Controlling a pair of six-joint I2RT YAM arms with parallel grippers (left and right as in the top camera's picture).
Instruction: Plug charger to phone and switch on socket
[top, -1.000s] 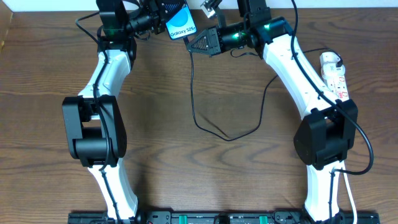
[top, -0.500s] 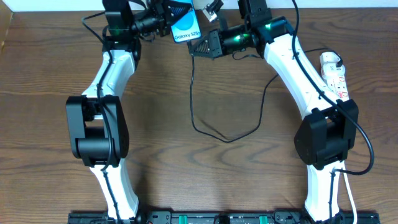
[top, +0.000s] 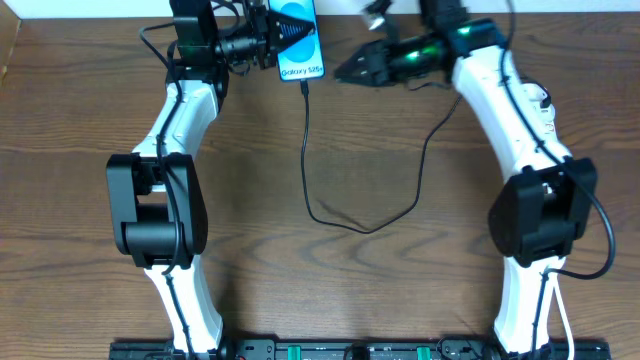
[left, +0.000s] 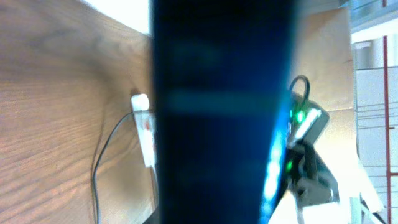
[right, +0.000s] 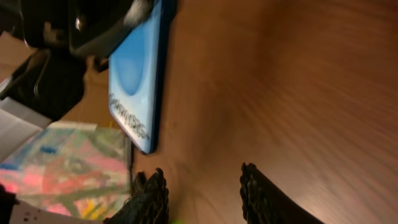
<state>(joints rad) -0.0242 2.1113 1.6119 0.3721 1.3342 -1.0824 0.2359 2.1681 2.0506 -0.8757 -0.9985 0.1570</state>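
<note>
The left end effector (top: 270, 38) is clamped on the phone (top: 300, 38) at the far edge of the desk (top: 380, 290). The charger (top: 306, 150) runs from the phone's lower end in a loop over the wood. The right end effector (right: 202, 196) is near the phone, fingers spread and empty, and the socket (left: 145, 127) lies beneath the right arm.

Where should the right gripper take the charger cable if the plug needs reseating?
Probably the straight stretch of the charger cable just below the phone in the overhead view, close to where they meet. Come from the right, where the open right gripper is, fingers closing across the cable's line.
</note>
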